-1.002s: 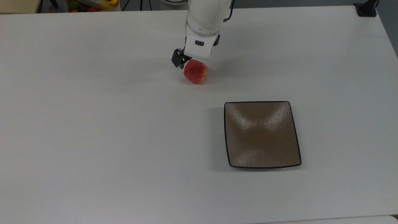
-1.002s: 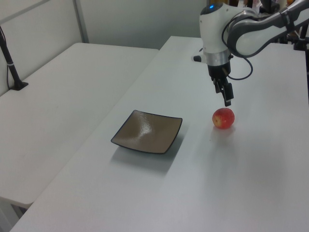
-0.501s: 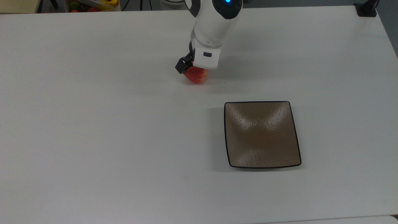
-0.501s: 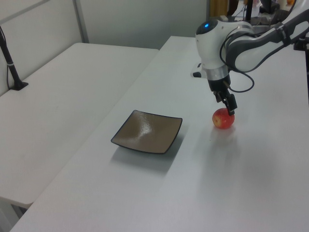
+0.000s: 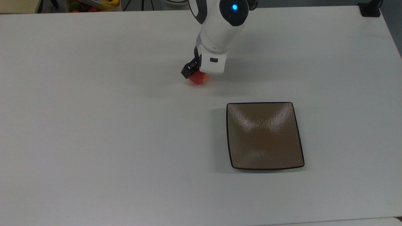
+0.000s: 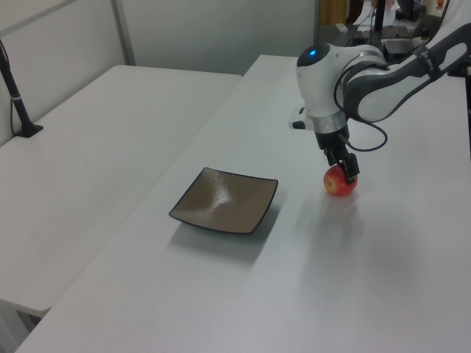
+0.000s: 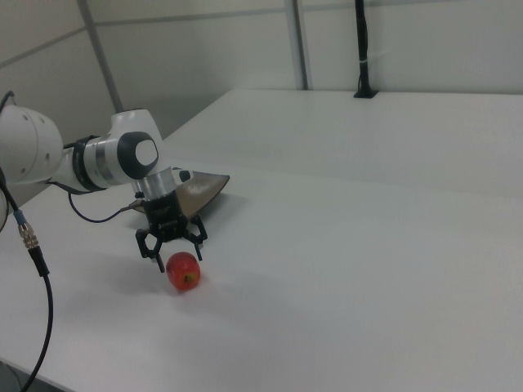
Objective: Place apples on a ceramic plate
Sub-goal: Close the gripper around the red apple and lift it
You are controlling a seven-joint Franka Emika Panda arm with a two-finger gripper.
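Observation:
A small red apple (image 5: 200, 80) lies on the white table, up and to the left of the square brown ceramic plate (image 5: 263, 135) in the top view. My gripper (image 5: 198, 74) is low over the apple and covers its upper part. In the right view the gripper (image 7: 175, 247) is open, one dark finger on each side of the apple (image 7: 184, 272) near its top. The plate (image 7: 206, 184) shows partly behind the arm there. In the left view the gripper (image 6: 346, 170) is down on the apple (image 6: 339, 185), to the right of the plate (image 6: 224, 198), which has nothing on it.
A bin of coloured fruit (image 5: 94, 4) stands past the table's far edge at the top view's upper left. A black clamp mount (image 5: 370, 9) sits at the upper right corner. A loose cable (image 7: 33, 269) hangs at the right view's left.
The gripper has come down and forward over the apple, from beside and above it to straddling its top. Apple and plate have stayed where they were.

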